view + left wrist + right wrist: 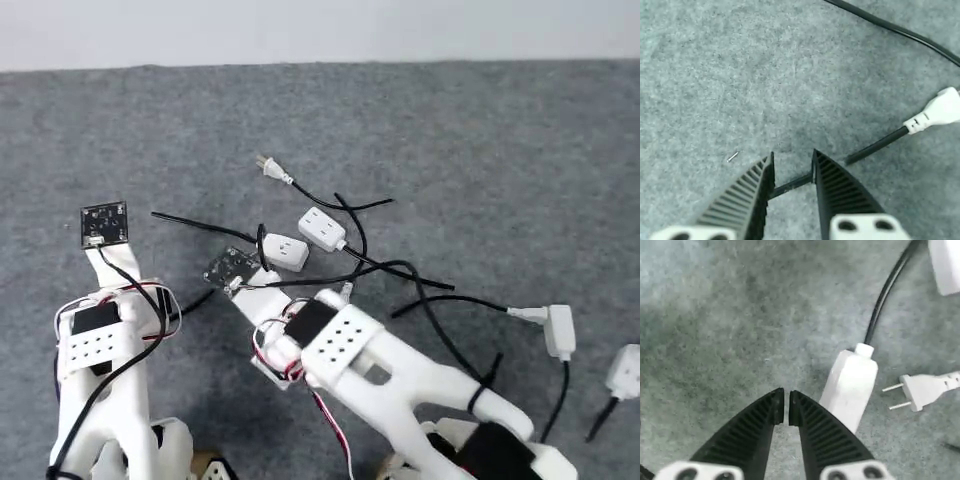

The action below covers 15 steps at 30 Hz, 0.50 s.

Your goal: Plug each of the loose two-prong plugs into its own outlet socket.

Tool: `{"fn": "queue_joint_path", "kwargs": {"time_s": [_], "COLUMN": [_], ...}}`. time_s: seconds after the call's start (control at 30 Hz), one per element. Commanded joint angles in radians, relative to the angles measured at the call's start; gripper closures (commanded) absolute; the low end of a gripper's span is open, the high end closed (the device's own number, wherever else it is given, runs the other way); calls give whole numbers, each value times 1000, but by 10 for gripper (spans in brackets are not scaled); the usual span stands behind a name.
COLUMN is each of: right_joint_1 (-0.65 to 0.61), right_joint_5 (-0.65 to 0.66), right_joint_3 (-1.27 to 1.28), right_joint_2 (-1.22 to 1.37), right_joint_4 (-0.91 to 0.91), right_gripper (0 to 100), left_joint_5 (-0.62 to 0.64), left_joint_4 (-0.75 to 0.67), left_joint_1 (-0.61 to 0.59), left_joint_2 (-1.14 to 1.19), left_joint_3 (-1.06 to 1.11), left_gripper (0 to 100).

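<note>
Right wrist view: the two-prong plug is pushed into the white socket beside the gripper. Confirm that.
Not right. The right wrist view shows the plug outside the socket: it lies loose next to it, both prongs bare, not touching it. The rest holds: the socket is white and lies beside the gripper.

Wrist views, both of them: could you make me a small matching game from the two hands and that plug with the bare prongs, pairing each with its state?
Things:
1. left hand
2. right hand
3. two-prong plug

States:
A. shut, empty, beside a white socket
B. lying loose, prongs bare
C. open, astride a black cable

Pairs: 1-C, 2-A, 3-B.
</note>
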Motion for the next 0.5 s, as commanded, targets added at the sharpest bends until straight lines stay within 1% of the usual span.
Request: {"fn": "queue_joint_path", "kwargs": {"time_s": [0.0,0.1,0.2,0.47], "right_joint_1": [110,199,255,321], "right_joint_5": [23,80,100,127], "right_joint_3": [-11,-12,-12,-11], "right_joint_2": [30,47,56,59], "right_joint_4": [-51,-82,-108,-116], "right_gripper": [990,990,990,990], "left_joint_5": [-17,-17,-17,-17], "left_joint_4": [-35,-35,-35,-35], "left_joint_1": [-6,-6,-6,-6], "left_joint_2": [-2,-2,-2,-2], "left_joint_3": [-10,-10,-10,-8], "left_gripper": [884,884,884,884]}}
